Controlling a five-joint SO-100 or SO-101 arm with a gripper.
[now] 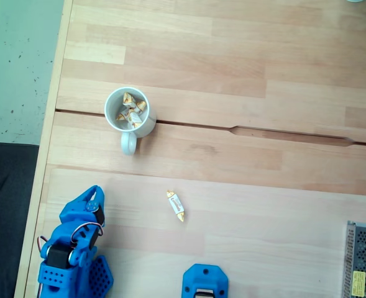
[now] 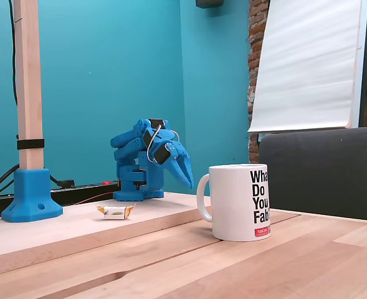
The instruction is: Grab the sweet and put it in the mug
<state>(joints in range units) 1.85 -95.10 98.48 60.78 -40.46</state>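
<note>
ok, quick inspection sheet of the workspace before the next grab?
Surface: light wooden table, with a seam and a notch.
Job's things: one sweet on the table, apart from the mug; the mug is upright with several sweets inside.
Clutter: blue clamp base and metal mesh box at the edge.
Grippers: gripper folded near the arm base, empty, looks shut.
Cables: power strip behind the arm.
Surroundings: teal wall, whiteboard, dark chair.
</note>
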